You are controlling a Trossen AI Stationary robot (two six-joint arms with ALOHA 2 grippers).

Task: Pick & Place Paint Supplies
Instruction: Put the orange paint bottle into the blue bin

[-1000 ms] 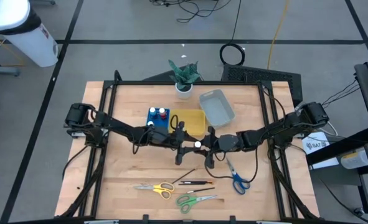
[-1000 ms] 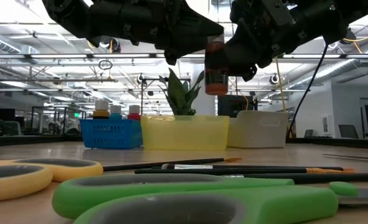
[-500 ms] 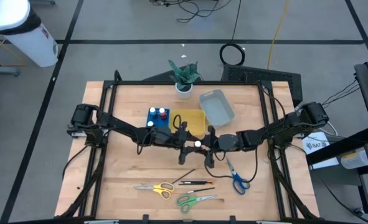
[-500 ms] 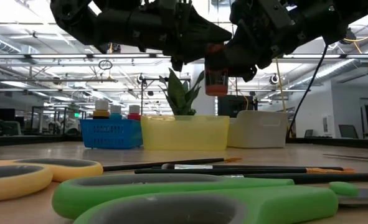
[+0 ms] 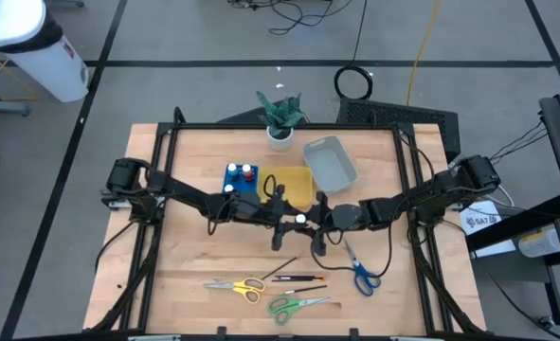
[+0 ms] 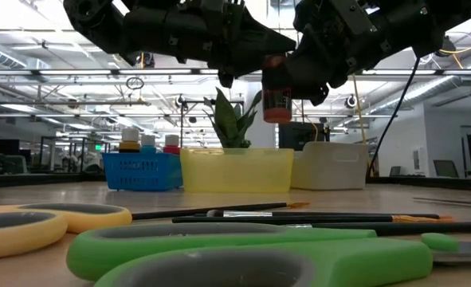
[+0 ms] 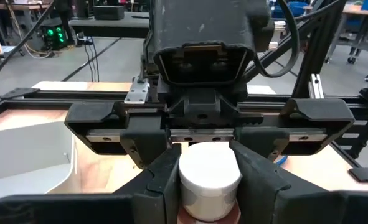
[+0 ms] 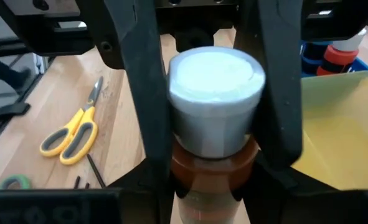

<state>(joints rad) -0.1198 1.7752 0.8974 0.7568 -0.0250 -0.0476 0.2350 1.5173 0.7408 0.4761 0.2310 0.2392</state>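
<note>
A small paint bottle (image 6: 276,96) with a white cap (image 8: 215,99) and an orange collar hangs upright in the air over the table's middle (image 5: 300,220). My right gripper (image 5: 311,221) is easing open around it from the table's right. My left gripper (image 5: 288,220) faces it from the left. It is closed, with a finger (image 7: 162,177) on either side of the cap. Three more bottles (image 5: 240,175) stand in the blue tray. Yellow scissors (image 5: 237,285), green scissors (image 5: 294,305), blue scissors (image 5: 359,270) and thin brushes (image 5: 297,278) lie on the near half of the table. My right gripper has the bottle between its two loosening fingers at the orange collar (image 8: 213,163) just under the cap, coming roughly level from the table's right. The bottle hangs upright below the fingers, lifted clear. My left gripper's fingers stand close against the cap's sides; I cannot tell whether they touch it.
The blue tray (image 5: 230,180), yellow tray (image 5: 294,180) and clear tray (image 5: 330,163) sit in a row on the far half, just beyond the grippers. A potted plant (image 5: 280,116) stands at the far edge. A black frame (image 5: 280,127) borders the table.
My left gripper has closed a little, with the cap between its fingers. The right gripper and the bottle have stayed where they were.
</note>
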